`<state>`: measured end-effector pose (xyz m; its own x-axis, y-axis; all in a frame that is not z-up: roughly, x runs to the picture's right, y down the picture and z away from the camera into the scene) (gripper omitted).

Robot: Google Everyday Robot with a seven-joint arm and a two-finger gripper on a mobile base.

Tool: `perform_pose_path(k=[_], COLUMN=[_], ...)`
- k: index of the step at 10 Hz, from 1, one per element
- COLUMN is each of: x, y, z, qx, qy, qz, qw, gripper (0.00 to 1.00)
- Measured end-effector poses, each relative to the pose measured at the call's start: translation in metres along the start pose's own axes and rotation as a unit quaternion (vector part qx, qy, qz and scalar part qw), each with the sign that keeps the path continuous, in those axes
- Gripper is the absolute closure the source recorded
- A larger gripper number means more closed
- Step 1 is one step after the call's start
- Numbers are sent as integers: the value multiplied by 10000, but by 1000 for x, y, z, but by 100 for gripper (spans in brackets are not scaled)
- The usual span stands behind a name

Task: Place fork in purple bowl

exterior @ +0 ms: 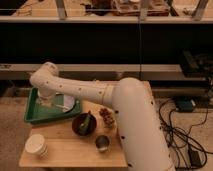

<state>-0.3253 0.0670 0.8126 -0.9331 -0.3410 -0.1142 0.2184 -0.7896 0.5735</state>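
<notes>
— What sits nearest on the wooden table (70, 152)?
— A pale cup (37, 145) at the front left. A small metal cup (102, 143) stands just in front of the purple bowl (77, 128), which holds something green.
— And the fork?
— It cannot be made out. The gripper (46, 102) hangs over the green tray (35, 119) behind the bowl, fingers nearly closed; whether they pinch anything cannot be told.
— Farther back?
— Dark shelving (100, 45).
</notes>
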Motion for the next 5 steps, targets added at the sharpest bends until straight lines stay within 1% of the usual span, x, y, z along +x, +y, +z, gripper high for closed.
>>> perform_pose_path(k=[3, 5], x=[-10, -12], y=[-9, -14], z=[-5, -14], qx=[110, 104], qy=[98, 76], qz=[114, 203], qw=[9998, 9997], gripper=[91, 91])
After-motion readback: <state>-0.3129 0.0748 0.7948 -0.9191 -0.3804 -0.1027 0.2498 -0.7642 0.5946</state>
